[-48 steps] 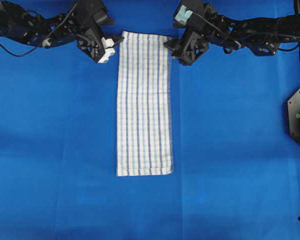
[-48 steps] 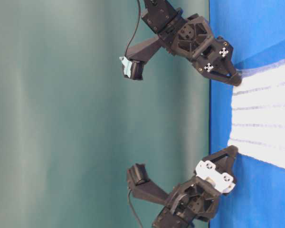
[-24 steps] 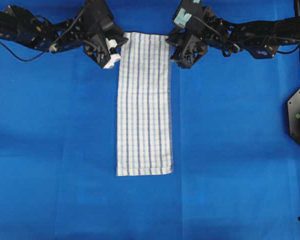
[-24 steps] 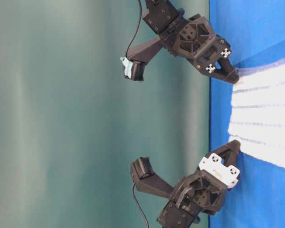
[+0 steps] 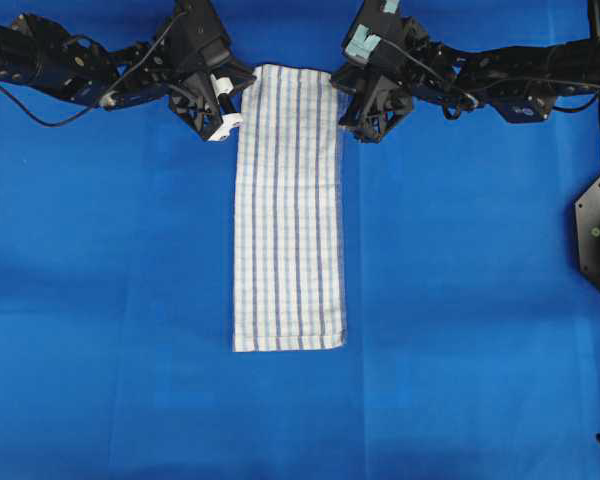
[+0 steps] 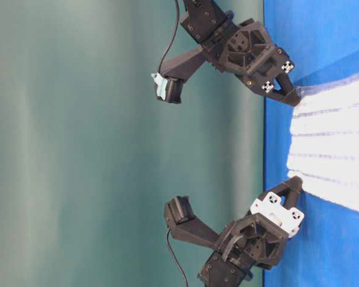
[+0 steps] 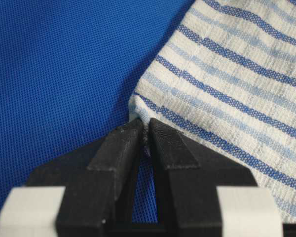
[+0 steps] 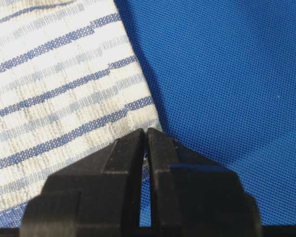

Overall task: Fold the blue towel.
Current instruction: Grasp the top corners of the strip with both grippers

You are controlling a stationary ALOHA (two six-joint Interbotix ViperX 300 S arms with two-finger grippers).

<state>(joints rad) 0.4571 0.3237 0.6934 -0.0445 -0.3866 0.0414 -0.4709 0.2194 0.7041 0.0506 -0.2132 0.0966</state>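
Step in hand: the grasp of the two far corners of the blue-striped white towel (image 5: 288, 205), ahead of a lengthwise fold. The towel lies flat as a long narrow strip on the blue sheet (image 5: 460, 300), its near short edge free and its far short edge between the two arms.

Left gripper (image 7: 147, 133): jaws pressed together on the towel's corner, with cloth pinched between the tips. Right gripper (image 8: 146, 136): likewise clamped on the opposite corner, a thin fold of hem visible between the tips.

Judgement: both grips look shallow, taken at the very edge. The next move calls for an even lift of both corners, then a joint carry toward the near short edge, keeping the cloth taut so neither corner slips out
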